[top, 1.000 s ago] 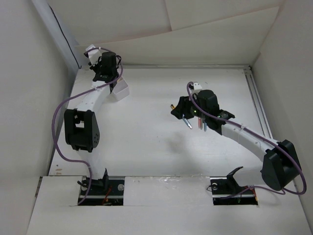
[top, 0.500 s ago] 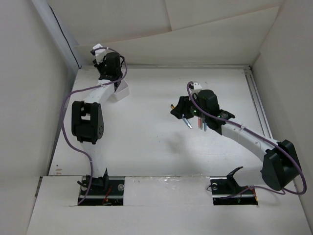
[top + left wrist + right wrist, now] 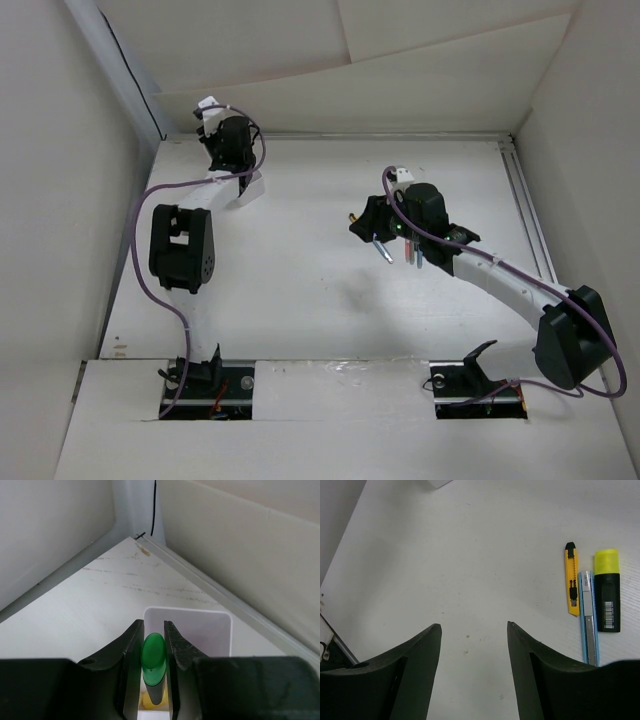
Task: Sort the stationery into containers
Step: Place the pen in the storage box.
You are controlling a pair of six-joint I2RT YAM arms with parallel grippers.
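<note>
The left gripper (image 3: 152, 647) was pinched narrowly on a green-capped dark plastic marker (image 3: 153, 655). The small white rectangular plastic tray (image 3: 200, 630) lay just beyond and beneath its fingertips. By that, this piece looked about to go in, not yet sorted. The right gripper (image 3: 474, 626) stood wide and empty. Right of its fingers lay a yellow snap-off knife (image 3: 572, 585), a slim blue knife (image 3: 588, 625) and a yellow-capped black highlighter (image 3: 608, 597), all unsorted.

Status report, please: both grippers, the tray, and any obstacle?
Left gripper shut on green marker, over white tray. Right gripper open, empty, near yellow cutter, blue cutter, highlighter. Nothing seen blocking tray.
</note>
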